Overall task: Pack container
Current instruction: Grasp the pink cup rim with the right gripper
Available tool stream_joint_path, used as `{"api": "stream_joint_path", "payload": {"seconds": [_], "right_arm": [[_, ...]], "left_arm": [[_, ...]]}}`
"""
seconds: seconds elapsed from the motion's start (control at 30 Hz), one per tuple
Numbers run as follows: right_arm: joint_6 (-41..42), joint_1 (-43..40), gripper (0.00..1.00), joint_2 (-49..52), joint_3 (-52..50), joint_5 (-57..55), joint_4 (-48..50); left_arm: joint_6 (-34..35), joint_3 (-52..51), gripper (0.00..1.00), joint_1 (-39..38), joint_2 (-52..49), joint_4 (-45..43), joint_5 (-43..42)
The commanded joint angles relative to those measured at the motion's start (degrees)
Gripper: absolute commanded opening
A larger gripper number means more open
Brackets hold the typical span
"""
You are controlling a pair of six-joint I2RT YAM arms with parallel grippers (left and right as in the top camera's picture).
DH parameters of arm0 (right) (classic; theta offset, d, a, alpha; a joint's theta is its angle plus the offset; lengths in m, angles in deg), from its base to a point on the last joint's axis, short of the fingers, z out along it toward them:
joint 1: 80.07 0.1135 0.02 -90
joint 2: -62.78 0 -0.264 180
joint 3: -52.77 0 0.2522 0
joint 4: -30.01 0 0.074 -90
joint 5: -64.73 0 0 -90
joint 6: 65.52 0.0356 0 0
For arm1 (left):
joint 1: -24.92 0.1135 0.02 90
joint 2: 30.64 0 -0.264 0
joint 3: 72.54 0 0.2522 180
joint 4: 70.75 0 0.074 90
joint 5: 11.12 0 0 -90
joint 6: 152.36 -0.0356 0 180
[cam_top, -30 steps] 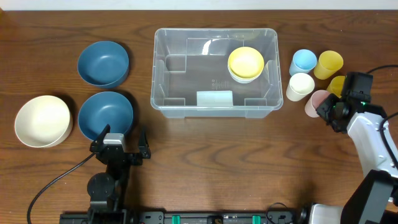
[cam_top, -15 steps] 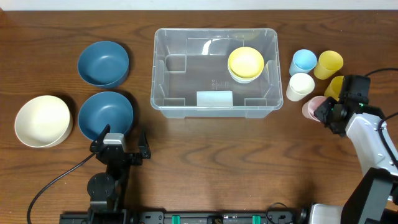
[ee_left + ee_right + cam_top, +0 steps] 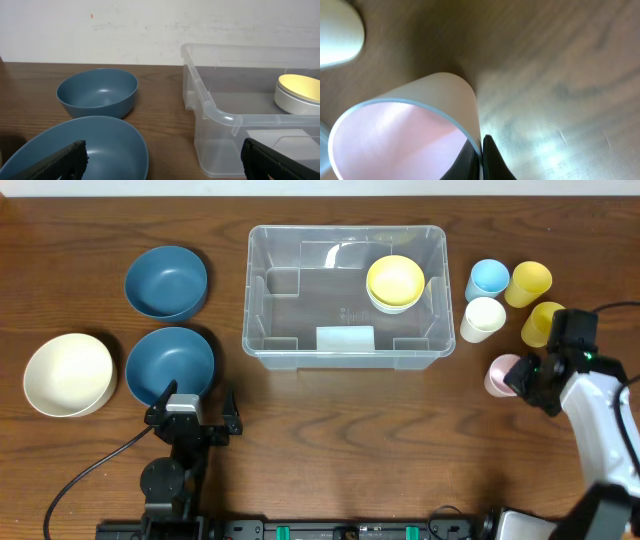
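Note:
The clear plastic container (image 3: pixel 345 285) stands at the table's middle back, with a white label on its front and a yellow-and-white bowl stack (image 3: pixel 395 282) inside at the right; it also shows in the left wrist view (image 3: pixel 220 117). My right gripper (image 3: pixel 522 377) is shut on the rim of a pink cup (image 3: pixel 499 375), pinching its wall (image 3: pixel 445 100) between the fingers (image 3: pixel 481 155), right of the container's front corner. My left gripper (image 3: pixel 190 410) is open and empty at the front left, just in front of a blue bowl (image 3: pixel 170 364).
A second blue bowl (image 3: pixel 166 281) and a cream bowl (image 3: pixel 68 374) lie at the left. A light blue cup (image 3: pixel 488 278), a white cup (image 3: pixel 483 318) and two yellow cups (image 3: pixel 529 283) (image 3: pixel 542 322) stand right of the container.
My right gripper has drawn the pink cup toward the front, away from the other cups. The left arm has not moved.

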Motion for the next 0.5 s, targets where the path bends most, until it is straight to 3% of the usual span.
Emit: {"api": "stream_joint_path", "payload": {"seconds": [0.0,0.27,0.47], "right_arm": [[-0.92,-0.15,0.01,-7.48,0.52,2.14,-2.84],[-6.54,0.13,0.01,-24.57,1.31,10.56,-12.52],[-8.37,4.96,0.01,-30.08,1.40,14.36,-14.29]], "left_arm": [[-0.74,-0.96,0.98,0.28,0.35,1.99,-0.83],[-0.74,-0.96,0.98,0.28,0.35,1.99,-0.83],[-0.74,-0.96,0.98,0.28,0.35,1.99,-0.83]]}}
